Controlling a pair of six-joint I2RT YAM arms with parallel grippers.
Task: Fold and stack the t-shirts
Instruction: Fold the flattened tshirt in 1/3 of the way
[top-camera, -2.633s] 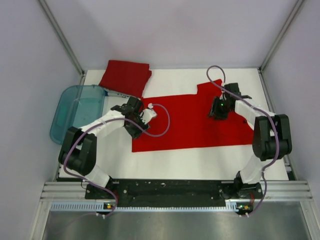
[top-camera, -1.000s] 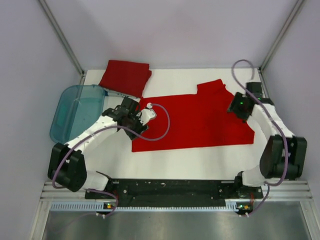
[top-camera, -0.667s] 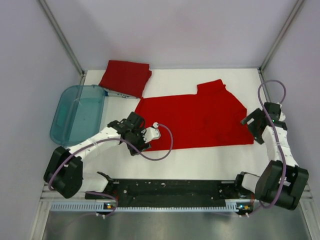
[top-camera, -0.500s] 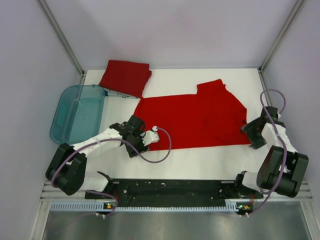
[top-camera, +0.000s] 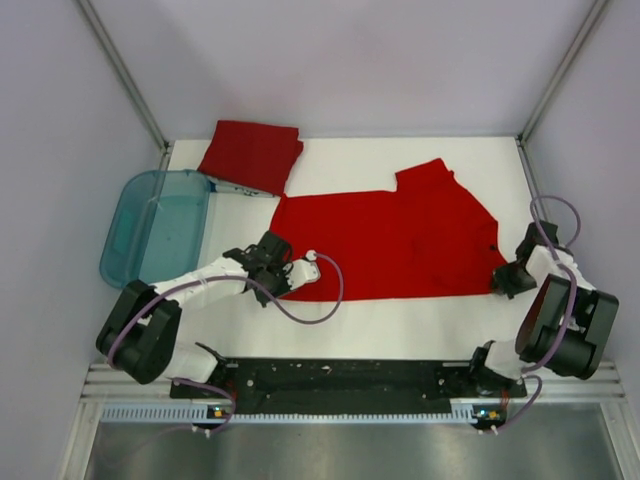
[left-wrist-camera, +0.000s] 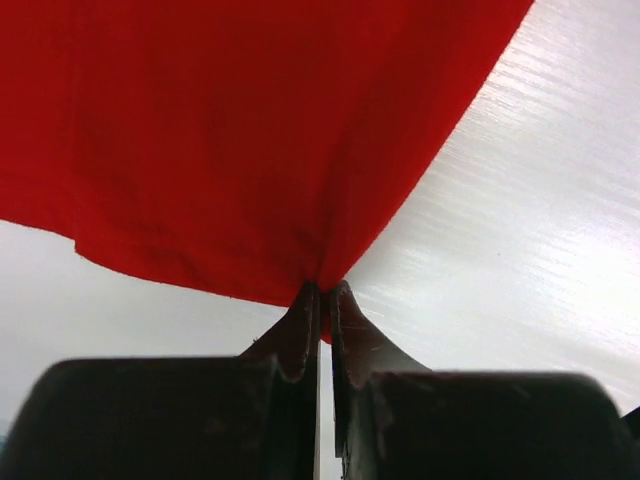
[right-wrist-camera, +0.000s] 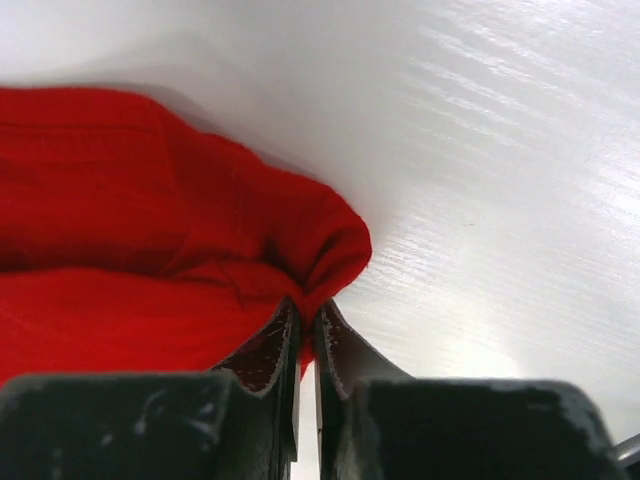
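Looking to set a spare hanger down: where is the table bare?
Bare table runs along the far edge, beyond the spread t-shirt and right of the folded t-shirt. A near strip lies between that shirt and the arm bases. Crowded: the left, with teal tub, left gripper and cable.

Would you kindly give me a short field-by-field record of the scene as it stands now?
spread t-shirt: red, lying flat on the table
folded t-shirt: red, at the far left of the table
tub: translucent teal, at the left edge
left hand: shut on the spread t-shirt, near left corner
right hand: shut on the spread t-shirt, near right corner
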